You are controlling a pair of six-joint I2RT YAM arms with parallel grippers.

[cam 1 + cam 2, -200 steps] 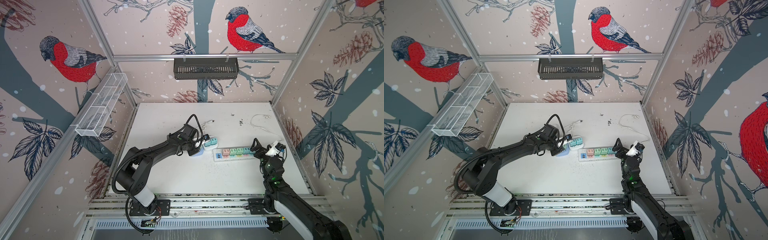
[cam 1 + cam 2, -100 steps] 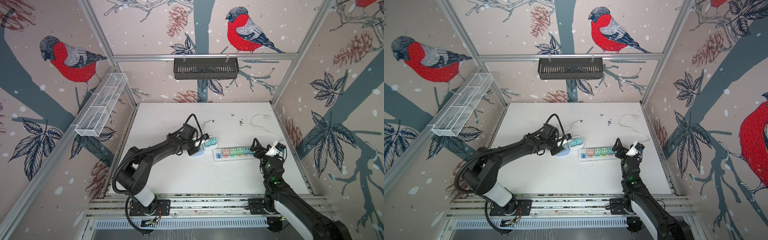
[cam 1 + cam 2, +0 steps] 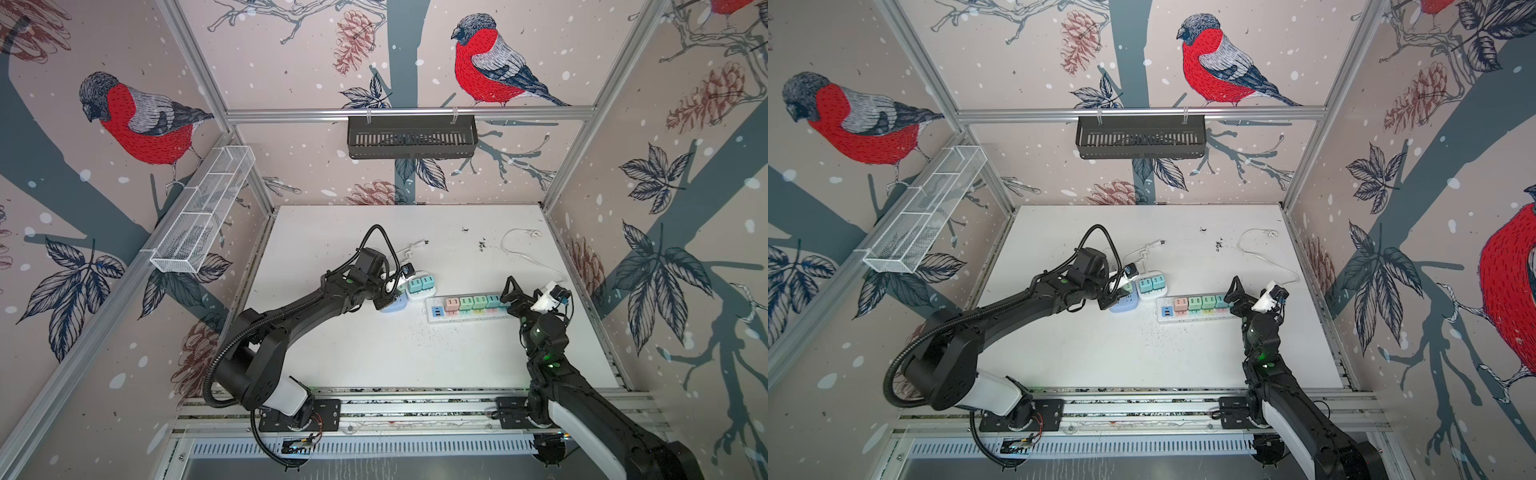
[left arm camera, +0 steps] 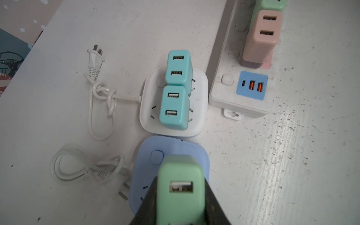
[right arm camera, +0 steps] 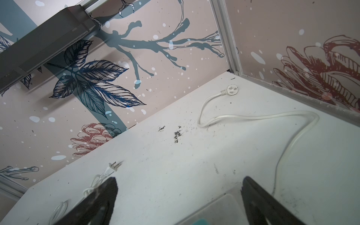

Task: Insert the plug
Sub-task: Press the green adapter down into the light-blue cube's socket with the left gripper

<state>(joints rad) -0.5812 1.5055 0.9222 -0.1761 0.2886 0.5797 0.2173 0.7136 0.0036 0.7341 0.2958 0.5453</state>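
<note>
My left gripper (image 4: 180,194) is shut on a green plug (image 4: 180,175), a small block with a USB port facing the left wrist camera. The plug sits over a blue socket cube (image 4: 171,146), its lower end hidden, so seating is unclear. In both top views the left gripper (image 3: 390,291) (image 3: 1115,291) is over that blue socket cube (image 3: 395,306) (image 3: 1125,305). My right gripper (image 5: 179,185) stands open astride the right end of the long power strip (image 5: 214,210) (image 3: 469,311), gripping nothing.
A white socket cube (image 4: 198,109) carrying two teal plugs (image 4: 178,67) lies between the blue cube and the strip. The strip (image 4: 220,58) holds pink (image 4: 261,37) and several other plugs. Loose white cords (image 4: 95,58) (image 5: 230,90) lie behind. Baskets hang on the back (image 3: 411,137) and left (image 3: 203,208) walls.
</note>
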